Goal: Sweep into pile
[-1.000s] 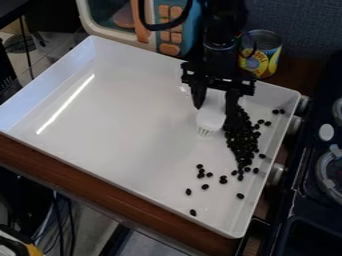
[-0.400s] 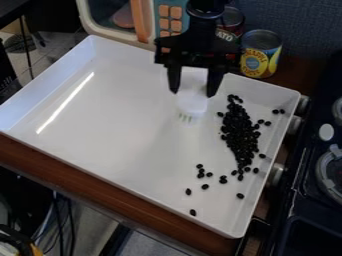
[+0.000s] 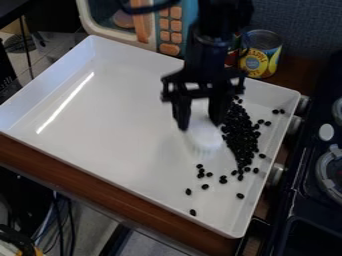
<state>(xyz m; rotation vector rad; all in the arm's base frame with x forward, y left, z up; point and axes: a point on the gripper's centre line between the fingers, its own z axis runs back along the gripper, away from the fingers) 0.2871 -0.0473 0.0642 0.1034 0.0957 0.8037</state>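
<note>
In the camera view, your claw (image 3: 200, 125) is closed on a white brush (image 3: 204, 136), its fingers parted by the width of the handle, above the white tray (image 3: 127, 115), just left of the heaped black beans (image 3: 240, 132).

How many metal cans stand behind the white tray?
2: one yellow-labelled metal can behind the tray, and one red-labelled can left of it in view, mostly behind the black robot arm, which may hide more.
</note>
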